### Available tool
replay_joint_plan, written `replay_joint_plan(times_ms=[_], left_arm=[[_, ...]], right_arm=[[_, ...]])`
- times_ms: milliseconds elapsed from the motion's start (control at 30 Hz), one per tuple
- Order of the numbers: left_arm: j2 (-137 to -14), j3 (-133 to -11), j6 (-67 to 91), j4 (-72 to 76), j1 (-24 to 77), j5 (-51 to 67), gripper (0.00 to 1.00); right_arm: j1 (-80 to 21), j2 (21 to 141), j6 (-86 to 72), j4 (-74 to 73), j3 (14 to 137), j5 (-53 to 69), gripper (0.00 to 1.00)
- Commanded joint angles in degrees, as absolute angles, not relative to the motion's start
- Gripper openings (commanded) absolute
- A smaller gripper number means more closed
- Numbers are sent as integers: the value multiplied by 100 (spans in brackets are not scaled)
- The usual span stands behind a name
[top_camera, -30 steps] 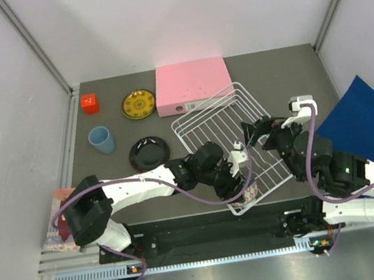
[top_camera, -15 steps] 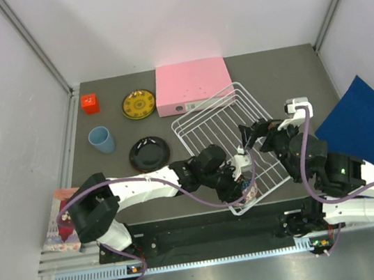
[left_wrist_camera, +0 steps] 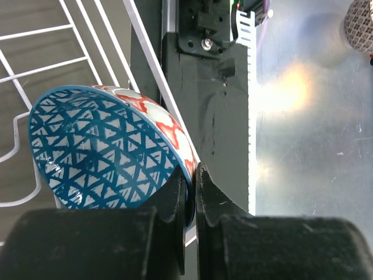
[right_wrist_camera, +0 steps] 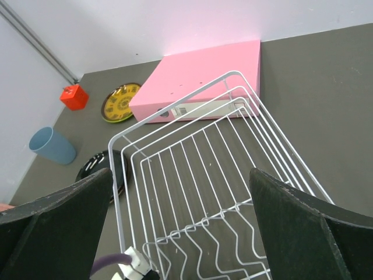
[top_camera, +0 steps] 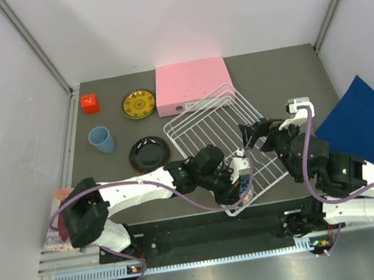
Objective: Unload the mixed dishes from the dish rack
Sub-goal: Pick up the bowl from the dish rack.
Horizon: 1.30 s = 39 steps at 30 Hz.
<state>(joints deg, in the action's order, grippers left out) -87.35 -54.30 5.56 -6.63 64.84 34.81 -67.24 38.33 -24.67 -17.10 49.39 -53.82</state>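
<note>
Presently the left gripper [left_wrist_camera: 195, 175] is clamped on the rim of the small patterned bowl [left_wrist_camera: 105, 151], one finger inside the blue lining and one against the red-and-white outside. The bowl is tipped on its side in the near corner of the dish rack [top_camera: 218, 139], hard against the rack's border wire. Just beyond that wire lie the table's near edge and the black base rail, so clearance on that side is slight. The right gripper [right_wrist_camera: 180, 175] hovers over the rack's right side with its jaws spread wide and nothing between them. The rack sits askew on the table [top_camera: 283, 76]. Its far corner reaches the near edge of the pink box [top_camera: 191, 85]; whether the two touch cannot be told. Bare tabletop shows to the right of the rack and behind it, up to the right wall. On the left the ground is more occupied, with narrower gaps. Count by item: one bowl, held within the rack; one light blue cup [top_camera: 101, 139], upright near the left wall; two plates lying flat on the table, namely the yellow-amber patterned plate [top_camera: 138, 104] beside the pink box and the black plate [top_camera: 149, 153] just left of the rack; one red cube [top_camera: 89, 103] in the far left corner; one rack; one pink box.
</note>
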Motion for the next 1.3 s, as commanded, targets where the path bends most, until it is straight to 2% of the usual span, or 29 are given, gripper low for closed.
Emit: replay_joint_plan(times_ms=[0,467,1033,1267], left_arm=[[-8271,-5862,123,-799,6381,2980,0],[-8016,-6697,-167,-1222,5950,3146,0],[-7981,-6373,156,-914,5291,3612,0],[-8244,-5968,1194,200,4414,4991,0]], right_arm=[[-6645,3718,-2496,-1503,4983,-5361,100],[-6645,3533,-2487,-1529,5019,-5449,100],[-6644,3489,-2558,-1582,4922,-5449,100],[-6636,3472,-2628,-1608,4887,-5405,100]])
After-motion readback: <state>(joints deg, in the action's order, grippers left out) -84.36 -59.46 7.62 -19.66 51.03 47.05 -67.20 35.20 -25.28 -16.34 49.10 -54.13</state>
